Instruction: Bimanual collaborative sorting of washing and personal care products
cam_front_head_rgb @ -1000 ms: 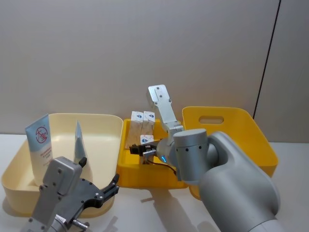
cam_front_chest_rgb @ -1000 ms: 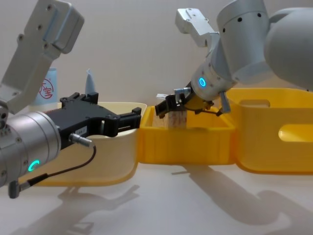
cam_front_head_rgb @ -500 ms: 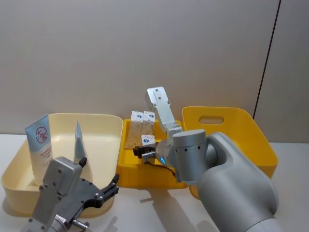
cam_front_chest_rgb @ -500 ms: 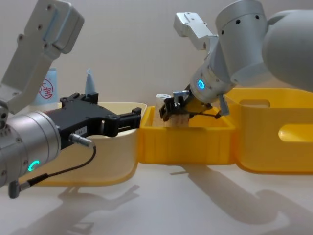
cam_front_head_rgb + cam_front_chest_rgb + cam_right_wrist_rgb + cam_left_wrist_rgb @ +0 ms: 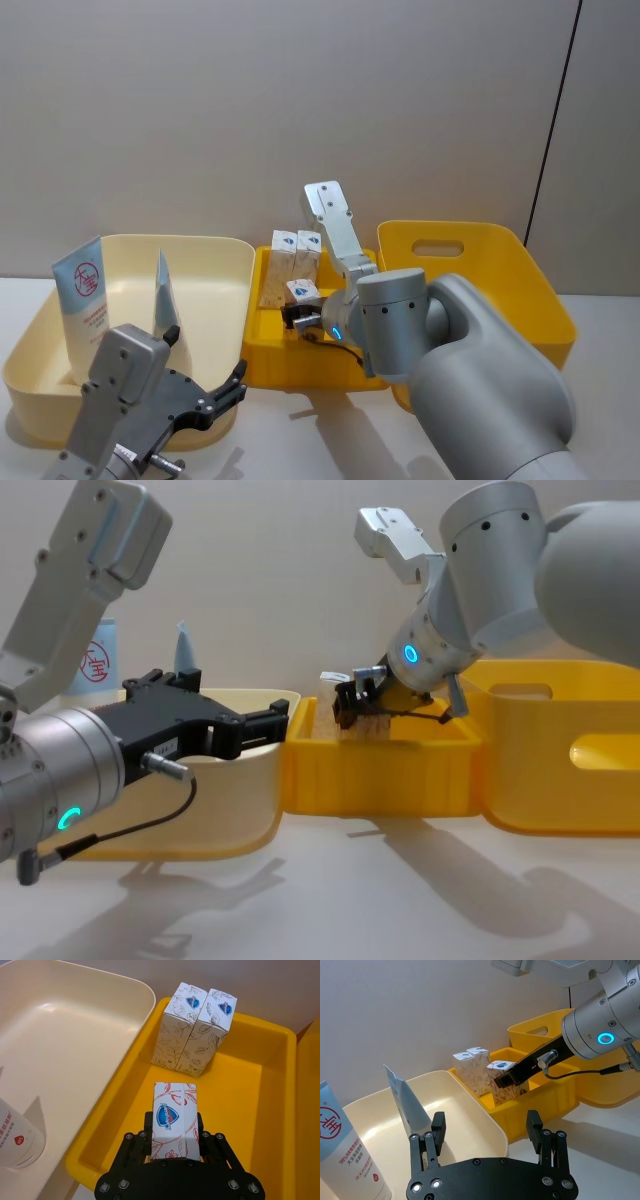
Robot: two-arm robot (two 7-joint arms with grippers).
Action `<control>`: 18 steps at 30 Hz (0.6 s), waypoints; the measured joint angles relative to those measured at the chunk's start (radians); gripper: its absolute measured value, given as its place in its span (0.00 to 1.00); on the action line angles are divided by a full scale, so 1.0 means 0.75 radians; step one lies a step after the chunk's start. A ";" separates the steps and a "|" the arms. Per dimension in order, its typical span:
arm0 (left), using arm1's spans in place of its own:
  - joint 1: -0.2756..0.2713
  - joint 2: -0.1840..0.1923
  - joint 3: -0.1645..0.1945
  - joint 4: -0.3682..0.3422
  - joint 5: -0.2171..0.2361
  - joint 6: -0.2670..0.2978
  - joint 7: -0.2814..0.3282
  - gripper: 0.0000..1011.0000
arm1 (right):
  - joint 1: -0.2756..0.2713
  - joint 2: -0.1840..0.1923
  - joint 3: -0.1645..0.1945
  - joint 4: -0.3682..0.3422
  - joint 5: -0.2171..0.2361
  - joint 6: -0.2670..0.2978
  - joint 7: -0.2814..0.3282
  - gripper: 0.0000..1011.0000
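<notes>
We've got a plain matte grey-beige wall [image 5: 200,100] across the whole back. A thin dark vertical seam [image 5: 555,120] runs down it on the right, slanted a bit in the head view. Past the seam we see another wall panel [image 5: 612,150] in much the same tone. The tabletop [image 5: 400,910] is smooth, off-white and butts up to the wall. Light looks even and diffuse, from above. We see soft grey shadows [image 5: 440,845] on the table in the chest view, with blurred edges.
</notes>
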 joint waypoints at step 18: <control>0.000 0.000 0.000 0.000 0.000 0.000 0.000 0.99 | -0.023 0.012 -0.005 -0.056 -0.015 -0.026 0.004 0.41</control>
